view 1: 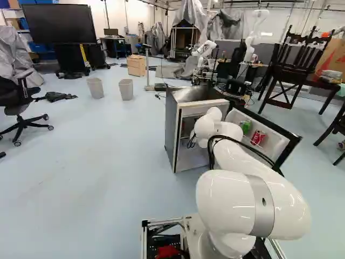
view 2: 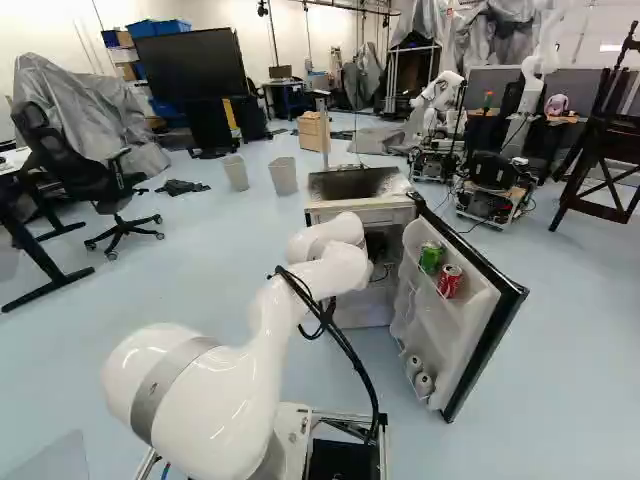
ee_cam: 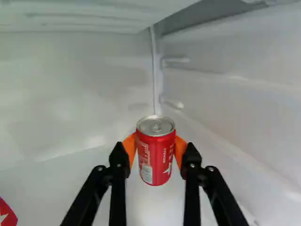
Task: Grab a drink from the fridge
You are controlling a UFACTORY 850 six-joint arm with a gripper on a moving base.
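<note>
Wrist view has the black gripper [ee_cam: 155, 148] closed in on a red can [ee_cam: 157, 165], an orange pad [ee_cam: 129, 147] pressed to either side. The grip seems set on the sides to leave the top free and keep the can upright for a straight pull out. The can sits between the fingertips, in front of the inner corner of the fridge; whether its base is off the shelf, I cannot tell. Another red thing [ee_cam: 6, 214], probably a second can, lies apart from the left finger.

Left base view has the arm [view 1: 253, 197] reaching into the fridge [view 1: 170, 129], whose door [view 1: 276, 144] stands open, giving it a way in and back out. The gripper is hidden there.

Right base view shows a green can [view 2: 431, 257] and a door can [view 2: 450, 281] side by side in the door's rack, likely kept upright by its rail.
</note>
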